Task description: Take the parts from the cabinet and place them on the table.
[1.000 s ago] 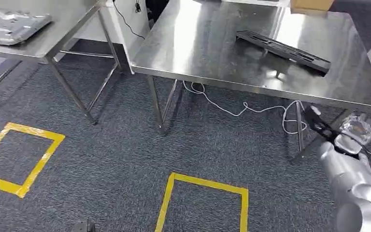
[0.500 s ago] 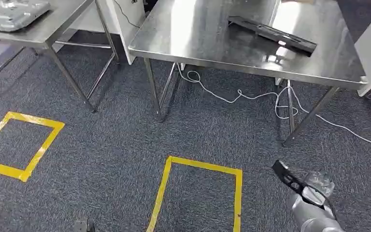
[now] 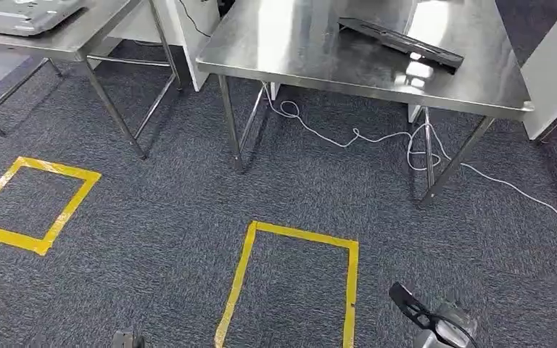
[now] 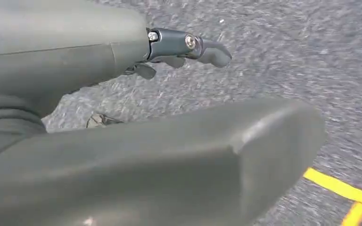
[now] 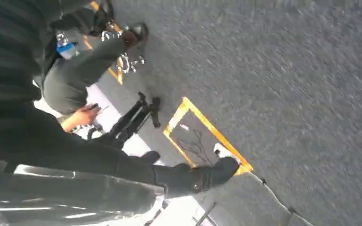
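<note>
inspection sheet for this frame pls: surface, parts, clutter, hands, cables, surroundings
Surface: steel table ahead, its top bare apart from one part.
Job's things: long black part lies flat on the table toward its far right.
Clutter: grey metal panel on a second table to the left.
Hands: left hand holds nothing, fingers apart over carpet; right hand low at the picture's bottom edge, state unclear.
Cables: white cable loops on the floor under the table.
Surroundings: grey carpet with yellow tape squares; a person and a tripod in the right wrist view.
</note>
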### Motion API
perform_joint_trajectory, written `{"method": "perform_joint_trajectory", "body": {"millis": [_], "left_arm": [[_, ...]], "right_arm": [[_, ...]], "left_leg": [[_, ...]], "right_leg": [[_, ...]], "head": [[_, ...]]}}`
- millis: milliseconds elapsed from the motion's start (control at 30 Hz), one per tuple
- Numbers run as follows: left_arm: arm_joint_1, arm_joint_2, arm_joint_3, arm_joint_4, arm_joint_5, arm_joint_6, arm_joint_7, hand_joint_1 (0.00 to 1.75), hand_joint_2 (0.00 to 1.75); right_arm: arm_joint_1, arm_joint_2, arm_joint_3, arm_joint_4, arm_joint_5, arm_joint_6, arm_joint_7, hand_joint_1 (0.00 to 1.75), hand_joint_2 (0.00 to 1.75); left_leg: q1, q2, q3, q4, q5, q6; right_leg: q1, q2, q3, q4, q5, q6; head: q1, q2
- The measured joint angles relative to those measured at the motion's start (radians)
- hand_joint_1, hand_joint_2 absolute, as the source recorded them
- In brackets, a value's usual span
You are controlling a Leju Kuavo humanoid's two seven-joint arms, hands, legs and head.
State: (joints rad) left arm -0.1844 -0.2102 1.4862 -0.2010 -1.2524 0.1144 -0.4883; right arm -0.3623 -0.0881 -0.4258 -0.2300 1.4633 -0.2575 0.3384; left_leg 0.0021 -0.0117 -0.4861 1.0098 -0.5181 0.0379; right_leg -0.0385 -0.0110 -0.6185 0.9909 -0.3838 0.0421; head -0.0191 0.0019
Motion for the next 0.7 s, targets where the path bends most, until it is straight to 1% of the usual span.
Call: {"method": "perform_joint_trajectory", "body": {"millis": [33,67,100,133,167,200,233,267,300,333,367,400,433,467,500,533,567,600,633,667,700], "left_arm": [[0.000,0.000,0.000,0.000,-0.003,0.000,0.002,0.00,0.00],[0.000,0.000,0.000,0.000,-0.005,0.001,0.003,0.00,0.00],[-0.005,-0.003,-0.001,0.000,-0.008,0.001,0.006,0.00,0.00],[-0.006,-0.003,-0.002,0.000,-0.009,0.001,0.006,0.00,0.00],[-0.007,-0.004,-0.002,0.000,-0.011,0.001,0.010,0.00,0.00],[-0.006,-0.004,-0.002,0.000,-0.016,0.001,0.011,0.00,0.00],[-0.006,-0.004,-0.003,0.000,-0.017,0.001,0.012,0.00,0.00],[-0.007,-0.004,-0.003,0.000,-0.021,0.001,0.015,0.00,0.00],[-0.007,-0.005,-0.003,0.000,-0.021,0.001,0.016,0.00,0.00],[-0.008,-0.009,-0.006,0.000,-0.030,-0.001,0.021,0.00,0.00],[-0.009,-0.010,-0.010,0.000,-0.037,-0.001,0.026,0.00,0.00],[-0.011,-0.012,-0.015,0.000,-0.037,0.000,0.028,0.00,0.00],[-0.012,-0.013,-0.018,0.000,-0.039,0.002,0.029,0.00,0.00],[-0.013,-0.013,-0.019,0.000,-0.039,0.002,0.029,0.00,0.00],[-0.016,-0.013,-0.021,0.000,-0.040,0.002,0.029,0.00,0.00],[-0.016,-0.013,-0.022,0.000,-0.040,0.002,0.029,0.00,0.00],[-0.014,-0.011,-0.022,0.000,-0.041,0.002,0.029,0.00,0.00],[-0.011,-0.011,-0.023,0.000,-0.043,0.002,0.029,0.00,0.00],[-0.009,-0.011,-0.023,0.000,-0.043,0.002,0.028,0.00,0.00],[-0.009,-0.011,-0.024,0.000,-0.044,0.002,0.028,0.00,0.00],[-0.010,-0.010,-0.026,0.000,-0.046,0.003,0.028,0.00,0.00]], "right_arm": [[0.014,0.008,-0.009,0.001,-0.008,-0.001,-0.003,0.00,1.75],[0.034,0.014,-0.016,0.002,-0.017,-0.003,-0.008,0.00,1.75],[0.053,0.021,-0.029,0.005,-0.026,-0.005,-0.013,0.00,1.75],[0.067,0.025,-0.037,0.006,-0.033,-0.006,-0.016,0.00,1.75],[0.082,0.029,-0.046,0.008,-0.041,-0.006,-0.019,0.00,1.75],[0.094,0.033,-0.056,0.009,-0.049,-0.006,-0.024,0.00,1.75],[0.106,0.039,-0.065,0.011,-0.059,-0.004,-0.028,0.00,1.75],[0.119,0.043,-0.077,0.011,-0.072,-0.002,-0.033,0.00,1.75],[0.134,0.044,-0.079,0.012,-0.074,-0.001,-0.034,0.00,1.75],[0.146,0.056,-0.103,0.013,-0.098,-0.001,-0.048,0.00,1.75],[0.156,0.063,-0.116,0.014,-0.108,-0.002,-0.054,0.00,1.75],[0.163,0.068,-0.127,0.014,-0.112,-0.003,-0.057,0.00,1.75],[0.166,0.072,-0.134,0.014,-0.114,-0.004,-0.059,0.00,1.75],[0.166,0.074,-0.140,0.014,-0.114,-0.004,-0.060,0.00,1.75],[0.170,0.079,-0.147,0.015,-0.114,-0.004,-0.063,0.00,1.75],[0.176,0.083,-0.153,0.016,-0.117,-0.003,-0.063,0.00,1.75],[0.190,0.090,-0.160,0.017,-0.121,0.007,-0.062,0.00,1.75],[0.196,0.095,-0.166,0.020,-0.124,0.016,-0.061,0.00,1.75],[0.202,0.098,-0.173,0.020,-0.129,0.019,-0.060,0.00,1.75],[0.208,0.101,-0.181,0.020,-0.140,0.019,-0.061,0.00,1.75],[0.213,0.107,-0.193,0.021,-0.154,0.020,-0.065,0.00,1.75]], "left_leg": [[-0.004,0.002,-0.002,-0.009,0.009,0.008],[-0.002,0.004,-0.009,-0.032,0.034,0.018],[0.004,0.013,-0.012,-0.050,0.059,0.019],[0.002,0.008,-0.028,-0.056,0.073,0.029],[-0.001,0.008,-0.048,-0.055,0.089,0.033],[-0.003,0.009,-0.067,-0.055,0.103,0.034],[-0.005,0.009,-0.087,-0.055,0.116,0.033],[-0.007,0.009,-0.104,-0.054,0.132,0.031],[-0.009,0.010,-0.127,-0.052,0.151,0.029],[-0.010,0.010,-0.147,-0.050,0.165,0.025],[-0.011,0.010,-0.167,-0.046,0.180,0.021],[-0.013,0.010,-0.180,-0.037,0.190,0.017],[-0.020,0.010,-0.192,-0.027,0.195,0.011],[-0.021,0.017,-0.199,-0.019,0.203,0.006],[-0.021,0.020,-0.201,-0.027,0.218,0.003],[-0.017,0.019,-0.205,-0.029,0.223,-0.001],[-0.011,0.020,-0.207,-0.028,0.233,-0.009],[-0.001,0.017,-0.215,-0.015,0.209,-0.018],[0.001,0.017,-0.229,0.019,0.142,-0.025],[0.004,0.016,-0.244,0.086,0.063,-0.033],[0.009,0.016,-0.264,0.168,0.011,-0.041]], "right_leg": [[0.000,0.002,0.001,-0.011,0.015,0.011],[0.006,0.002,-0.002,-0.023,0.024,0.017],[0.007,0.003,-0.012,-0.006,-0.009,0.008],[0.009,0.004,-0.028,0.031,-0.062,-0.007],[0.008,0.005,-0.056,0.103,-0.131,-0.022],[0.008,0.006,-0.075,0.186,-0.183,-0.027],[0.008,0.007,-0.091,0.262,-0.205,-0.021],[0.009,0.007,-0.092,0.316,-0.193,-0.007],[0.009,0.008,-0.074,0.329,-0.155,0.012],[0.010,0.008,-0.038,0.302,-0.116,0.026],[0.011,0.007,0.021,0.236,-0.096,0.028],[0.011,0.007,0.095,0.143,-0.113,0.017],[0.019,0.006,0.202,0.022,-0.148,0.004],[0.024,0.008,0.215,-0.065,-0.188,-0.008],[0.023,0.010,0.203,-0.053,-0.180,-0.011],[0.023,0.010,0.198,-0.045,-0.178,-0.019],[0.009,0.008,0.192,-0.047,-0.168,-0.032],[0.007,0.003,0.188,-0.047,-0.156,-0.040],[0.008,0.002,0.178,-0.047,-0.145,-0.054],[0.008,0.001,0.166,-0.046,-0.132,-0.057],[0.007,0.001,0.152,-0.046,-0.120,-0.056]], "head": [[-0.005,0.000],[-0.003,0.000],[0.001,0.000],[0.003,0.000],[0.005,0.000],[0.007,0.000],[0.008,0.000],[0.008,0.000],[0.008,0.000],[0.009,0.000],[0.009,0.000],[0.008,0.000],[0.012,0.000],[0.010,0.000],[0.004,0.000],[0.002,0.000],[0.004,0.000],[0.006,0.000],[0.006,0.000],[0.002,0.000],[0.003,0.000]]}}
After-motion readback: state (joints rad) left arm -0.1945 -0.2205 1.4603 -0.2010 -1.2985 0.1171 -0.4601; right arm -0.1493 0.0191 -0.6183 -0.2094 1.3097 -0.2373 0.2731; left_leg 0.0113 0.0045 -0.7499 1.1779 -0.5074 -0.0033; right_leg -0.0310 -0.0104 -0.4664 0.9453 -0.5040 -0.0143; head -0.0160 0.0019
